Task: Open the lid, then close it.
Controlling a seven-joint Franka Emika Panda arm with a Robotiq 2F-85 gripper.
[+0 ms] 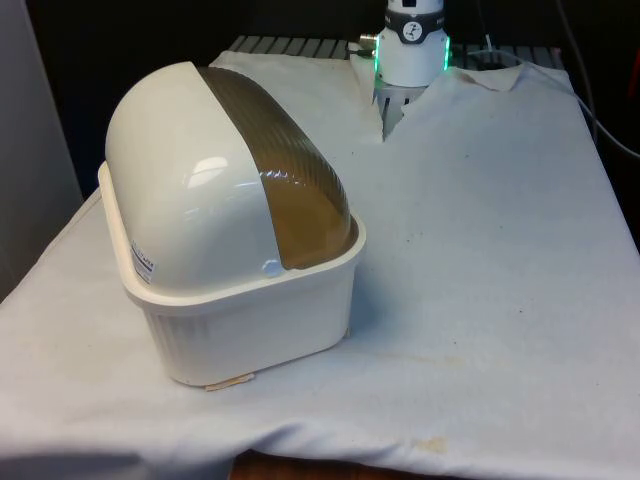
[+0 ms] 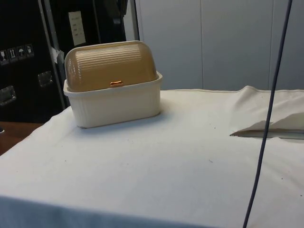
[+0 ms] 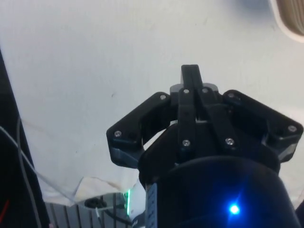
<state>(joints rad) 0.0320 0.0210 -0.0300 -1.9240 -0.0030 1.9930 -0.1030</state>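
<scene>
- Bread box (image 1: pixel 235 300): standing on the tabletop (image 1: pixel 480 300) at the front view's left, its cream base resting on the white cloth.
- Lid (image 2: pixel 110 64): lying shut over the box, brown and ribbed, with a small orange handle (image 2: pixel 116 83) at its lower edge.
- Gripper (image 3: pixel 191 76): hanging above bare cloth, well apart from the box, fingers pressed together and grasping nothing.

Glossy cream plastic bread box (image 1: pixel 240 330), ribbed translucent brown lid (image 2: pixel 110 64), matt cloth (image 1: pixel 480 300).
</scene>
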